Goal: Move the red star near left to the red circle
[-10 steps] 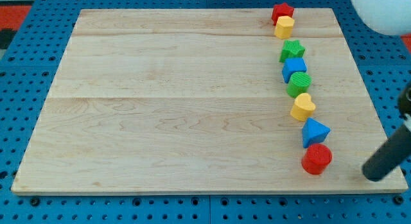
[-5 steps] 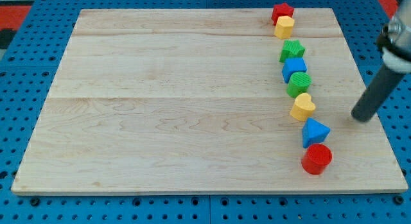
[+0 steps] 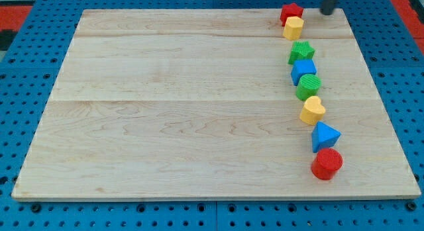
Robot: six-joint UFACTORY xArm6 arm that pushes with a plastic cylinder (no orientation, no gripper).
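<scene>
At the lower right of the tabletop (image 3: 165,125) sits the red circle (image 3: 326,164). The red star (image 3: 291,12) lies at the upper right, touching a yellow block (image 3: 293,28). My tip (image 3: 327,12) sits just right of it, seemingly placed for a leftward shove. No claw here.

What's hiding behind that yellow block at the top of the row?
A red star sits just behind the yellow block, which covers its lower edge. Whether they touch cannot be told. My tip is to the star's right, apart from it.
</scene>
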